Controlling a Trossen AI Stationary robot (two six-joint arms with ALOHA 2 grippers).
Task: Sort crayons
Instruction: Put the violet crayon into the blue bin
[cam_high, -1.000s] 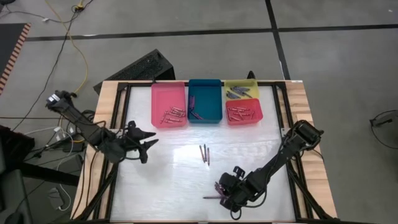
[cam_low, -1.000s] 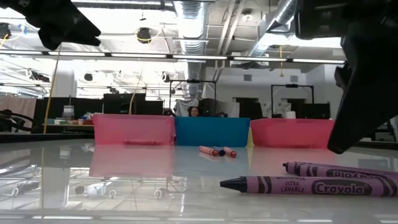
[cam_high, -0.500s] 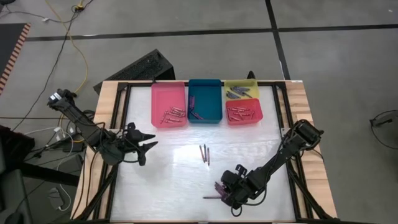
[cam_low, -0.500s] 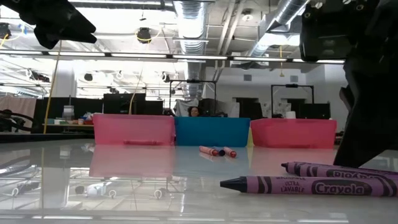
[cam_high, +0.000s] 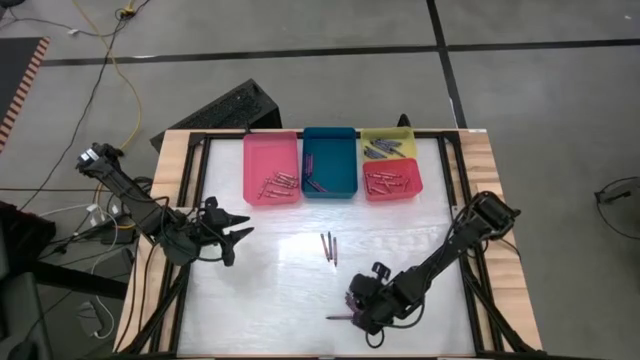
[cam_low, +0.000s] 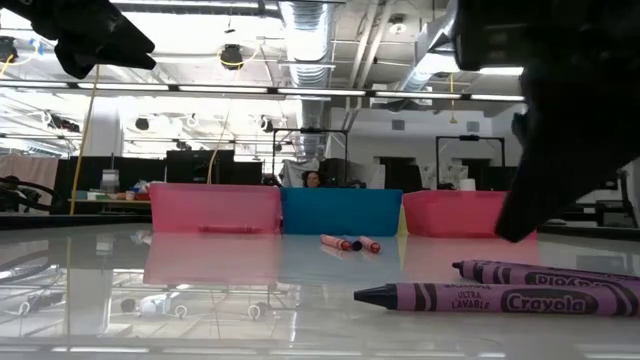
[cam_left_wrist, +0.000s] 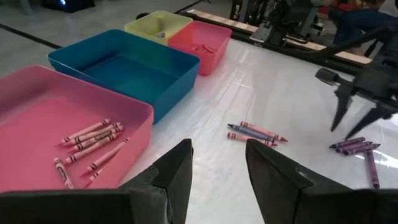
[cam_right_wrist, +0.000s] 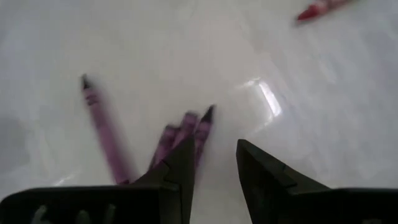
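Right claw (cam_right_wrist: 211, 165) released, empty, hovering just above purple crayons (cam_right_wrist: 186, 134); long axes pointing ahead, left claw (cam_high: 238, 232) far.

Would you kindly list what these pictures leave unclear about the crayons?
- Purple crayons: high view, the right pincer covers part of the bunch, so no count.
- Tray contents: low view, walls hide them.
- Yellow tray: left wrist view, contents too small to tell.
- Purple crayons: right wrist view, blurred, labels unreadable.

Two dark jointed arms (cam_high: 150, 210), black wedge-shaped fingers (cam_left_wrist: 177, 171)
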